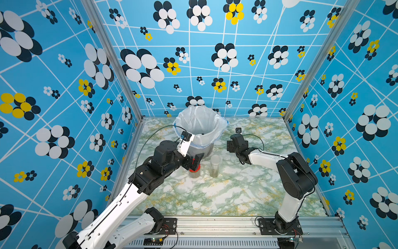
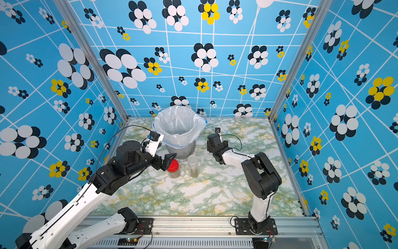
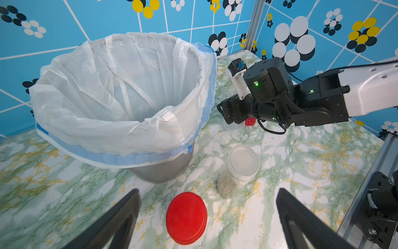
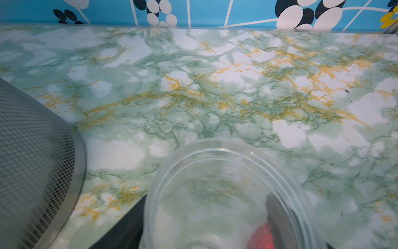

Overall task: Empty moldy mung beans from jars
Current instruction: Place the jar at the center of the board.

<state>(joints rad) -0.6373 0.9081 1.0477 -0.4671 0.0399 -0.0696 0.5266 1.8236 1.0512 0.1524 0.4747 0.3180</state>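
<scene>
Left claw (image 3: 207, 191) spread wide, released, over short clear jar with red screw lid (image 3: 186, 217), lower centre of left wrist frame. Olive-brown mung beans (image 3: 226, 187) sit in tall lidless clear jar (image 3: 237, 170), up-right of it. Right claw (image 4: 206, 197) flanks third clear jar (image 4: 226, 183); whether it grips cannot be told.

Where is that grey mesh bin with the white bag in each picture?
Both top views: grey mesh bin lined with a white bag, mid-picture, on the far half of the green-veined marble tabletop.
Left wrist view: large, beyond the round red lid.
Right wrist view: only a curved strip of mesh wall.
Shared landmark: that tabletop, in all four.
</scene>
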